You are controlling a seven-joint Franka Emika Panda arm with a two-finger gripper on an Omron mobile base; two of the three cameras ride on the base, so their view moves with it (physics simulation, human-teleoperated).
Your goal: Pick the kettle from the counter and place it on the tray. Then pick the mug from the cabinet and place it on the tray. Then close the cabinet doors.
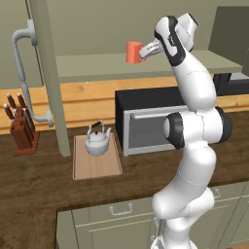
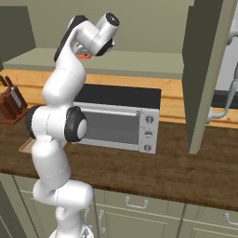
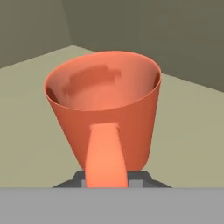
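The arm rises from the counter and bends to the cabinet shelf; the kettle sits on the tray; the gripper meets the mug, fingers narrowed around its handle.

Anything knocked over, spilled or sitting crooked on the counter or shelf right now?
Nothing stands out. The kettle sits upright on the tray, the mug stands upright on the cabinet shelf with the gripper at its handle, and the counter shows no spills.
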